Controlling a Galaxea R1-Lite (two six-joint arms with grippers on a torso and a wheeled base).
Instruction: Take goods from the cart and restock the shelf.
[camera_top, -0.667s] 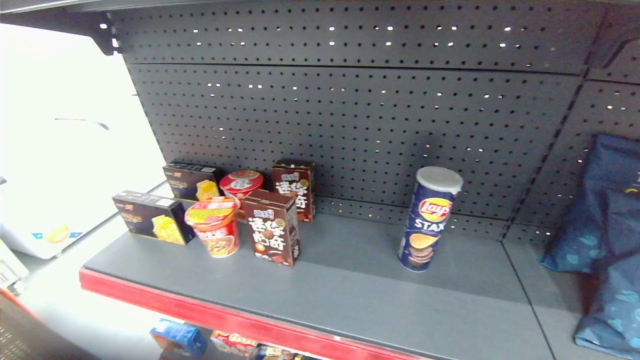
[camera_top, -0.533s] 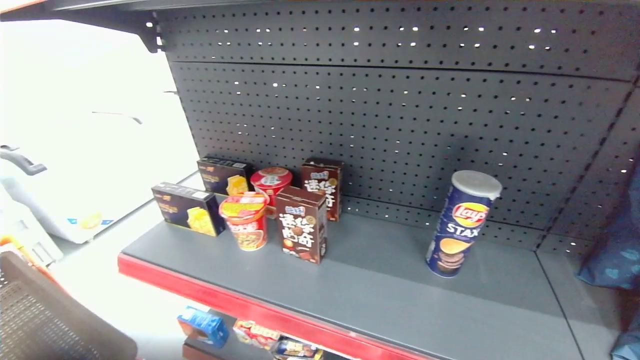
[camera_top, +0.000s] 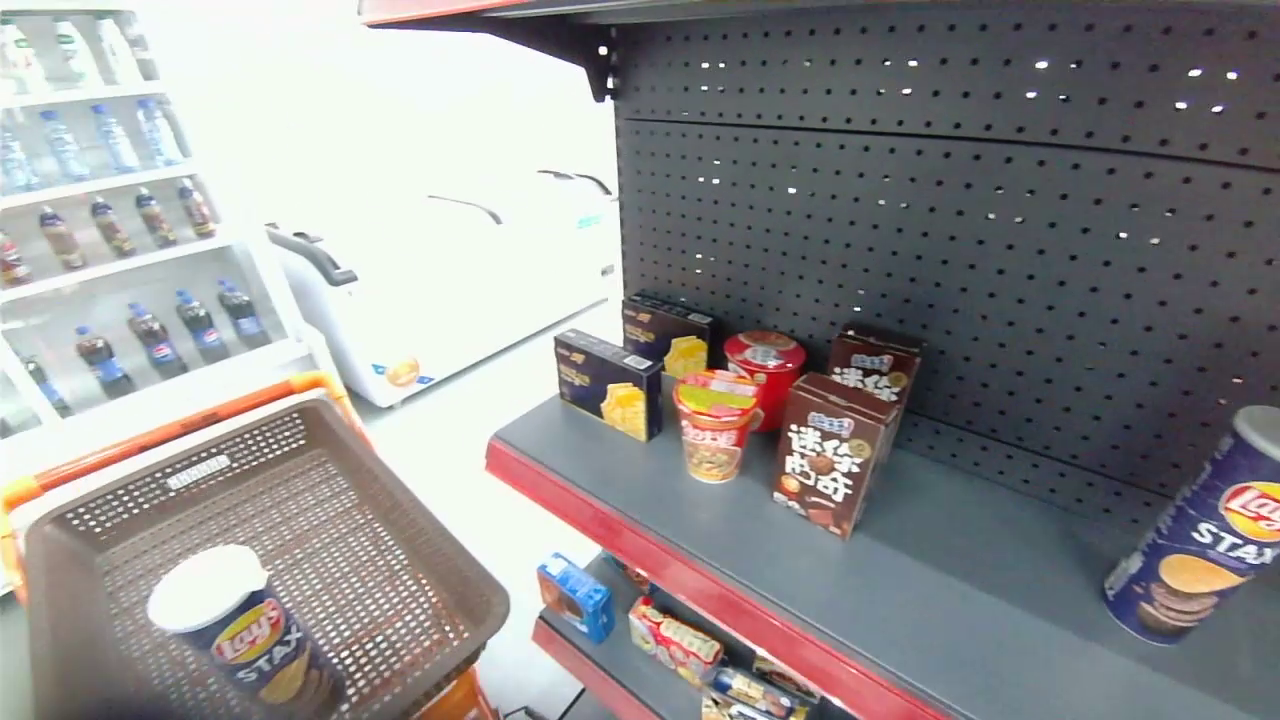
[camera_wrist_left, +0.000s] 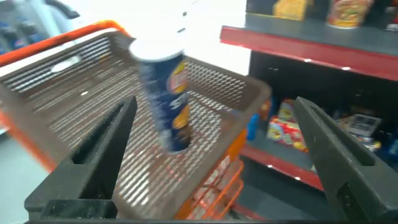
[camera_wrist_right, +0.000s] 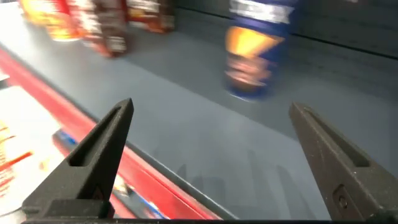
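While the first chip can (camera_top: 1195, 545) is already standing upright on the shelf (camera_top: 900, 600), well apart from the brown boxes (camera_top: 835, 465) and noodle cups (camera_top: 715, 425) grouped toward its left end, the second chip can (camera_top: 240, 630) is standing in the cart basket (camera_top: 380, 520), not yet picked. By my reading the restocking is running partway: one can placed, at least one left to move. The left gripper (camera_wrist_left: 216, 109) is facing the basket with its claw spread wide and nothing between the fingers. The right gripper (camera_wrist_right: 211, 107) is hovering before the shelf, likewise gaping and empty. Whether more goods are lying in the basket is hard to say, since part of it is falling outside the head view. Grasping, lifting and placing the second chip can are looking like the work left.
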